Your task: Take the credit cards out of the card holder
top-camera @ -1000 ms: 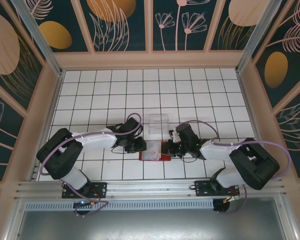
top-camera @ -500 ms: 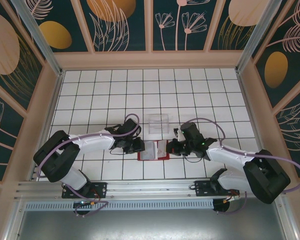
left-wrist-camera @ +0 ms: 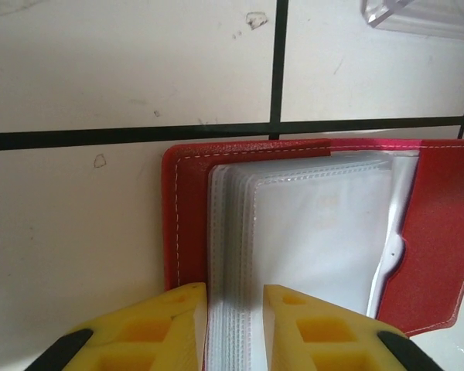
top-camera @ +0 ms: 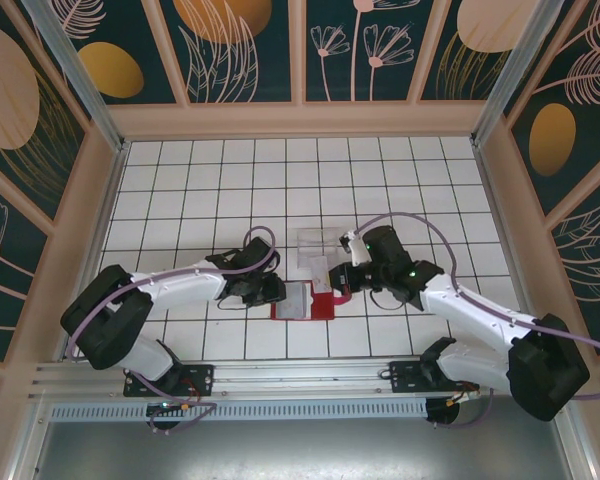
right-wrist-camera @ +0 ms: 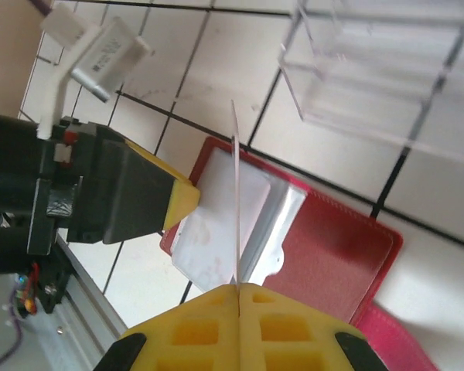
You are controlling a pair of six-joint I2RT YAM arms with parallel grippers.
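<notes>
Pinning the card holder [left-wrist-camera: 441, 232] to the worktop [top-camera: 180, 180], the left hand [left-wrist-camera: 233, 297] grips the stack of clear sleeves [left-wrist-camera: 317, 232] at the open holder's left edge. To its right, the right hand [right-wrist-camera: 238, 290] is clenched on a pale credit card [right-wrist-camera: 236, 193], held edge-up well above the holder's red right flap and free of the sleeves. Extraction of this card looks done. Next, I judge, it needs carrying to the clear tray [right-wrist-camera: 371, 77] just beyond the holder and releasing there. Whether more cards remain I cannot tell.
</notes>
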